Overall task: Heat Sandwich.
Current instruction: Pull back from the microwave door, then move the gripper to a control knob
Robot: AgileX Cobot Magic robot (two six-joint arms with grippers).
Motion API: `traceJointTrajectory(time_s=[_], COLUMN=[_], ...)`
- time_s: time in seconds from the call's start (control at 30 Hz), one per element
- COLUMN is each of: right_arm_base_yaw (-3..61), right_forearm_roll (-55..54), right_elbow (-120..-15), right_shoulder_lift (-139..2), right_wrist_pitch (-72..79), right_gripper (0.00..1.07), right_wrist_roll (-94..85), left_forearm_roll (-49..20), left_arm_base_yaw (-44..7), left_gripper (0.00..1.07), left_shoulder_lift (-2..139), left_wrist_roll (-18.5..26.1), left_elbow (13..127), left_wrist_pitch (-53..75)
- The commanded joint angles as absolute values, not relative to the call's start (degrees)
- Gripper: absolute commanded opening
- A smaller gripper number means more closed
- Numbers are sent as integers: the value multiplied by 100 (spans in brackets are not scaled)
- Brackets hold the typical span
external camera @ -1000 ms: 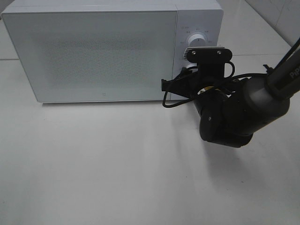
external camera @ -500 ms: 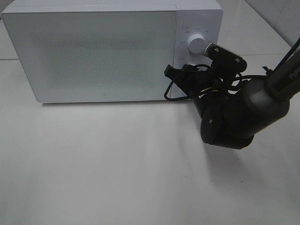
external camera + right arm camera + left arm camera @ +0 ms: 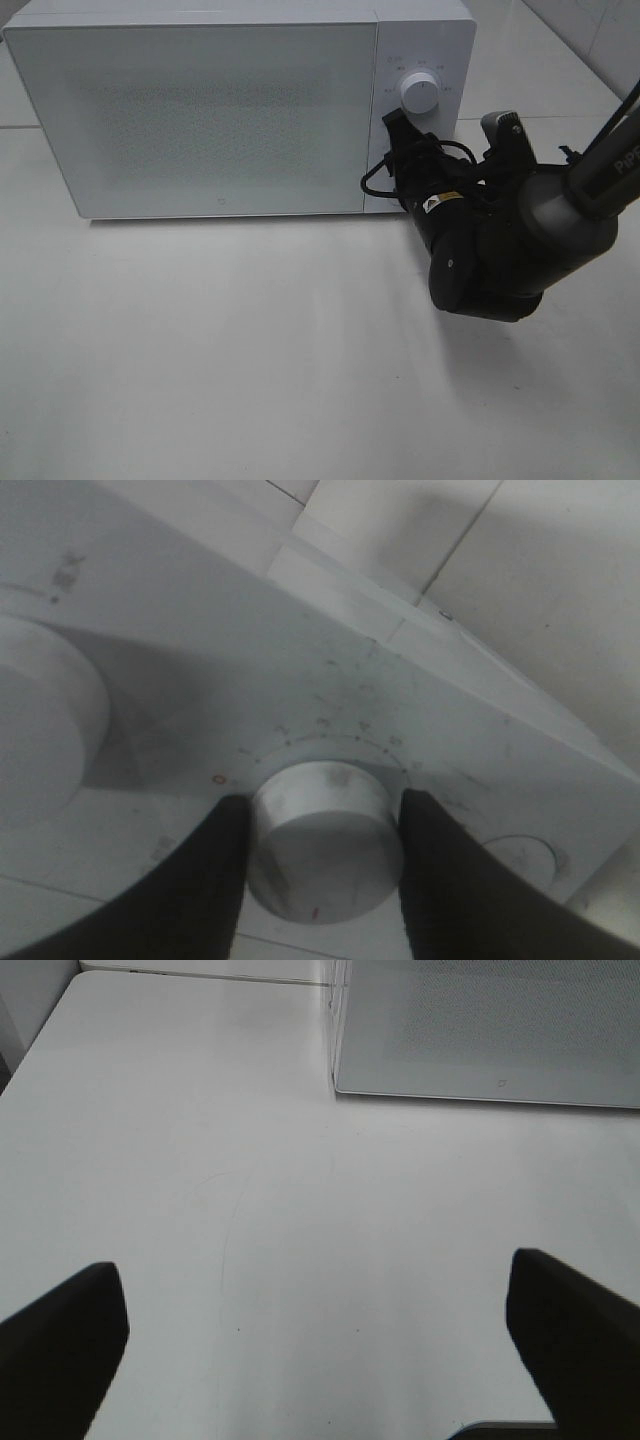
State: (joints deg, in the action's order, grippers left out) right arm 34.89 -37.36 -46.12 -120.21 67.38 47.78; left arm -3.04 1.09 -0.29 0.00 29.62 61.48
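No sandwich shows in any view. The white microwave (image 3: 220, 110) stands at the back of the table with its door closed. My right gripper (image 3: 400, 152) reaches its control panel below the upper dial (image 3: 419, 92). In the right wrist view the right gripper (image 3: 322, 830) is shut on the lower dial (image 3: 325, 815), one dark finger (image 3: 215, 880) on each side. The other dial (image 3: 40, 720) lies off to one side. My left gripper (image 3: 320, 1295) hangs open over bare table, nothing between its fingers (image 3: 60, 1345), with the microwave (image 3: 480, 1030) corner ahead of it.
The white table (image 3: 220, 350) stretches in front of the microwave. My right arm's dark bulk (image 3: 500, 250) hangs over the table to the right of the door. A tiled wall edge (image 3: 600, 30) lies at the far right.
My right wrist has rolled clockwise while staying at the lower dial; its camera bracket swung from above the gripper to its right side. The left gripper has not moved.
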Motion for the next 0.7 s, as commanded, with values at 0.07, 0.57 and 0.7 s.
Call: traceJointTrajectory(time_s=[0.07, 0.57, 0.7], right_arm_base_yaw=[3489, 3489, 3489], right_forearm_roll=[-3243, -3254, -3254], right_elbow=[-4756, -4756, -4756], right_shoulder_lift=[-11946, -11946, -11946], right_wrist_pitch=[7139, 7248, 7248], right_gripper=[10, 11, 12], right_wrist_roll=[5770, 7569, 7552], left_forearm_roll=[-304, -304, -304], left_arm_base_yaw=[132, 132, 132], left_gripper=[97, 97, 97], left_shoulder_lift=[-132, -132, -132], left_wrist_roll=[0, 0, 0], left_elbow=[2951, 2951, 2951], left_wrist_pitch=[6131, 6131, 6131])
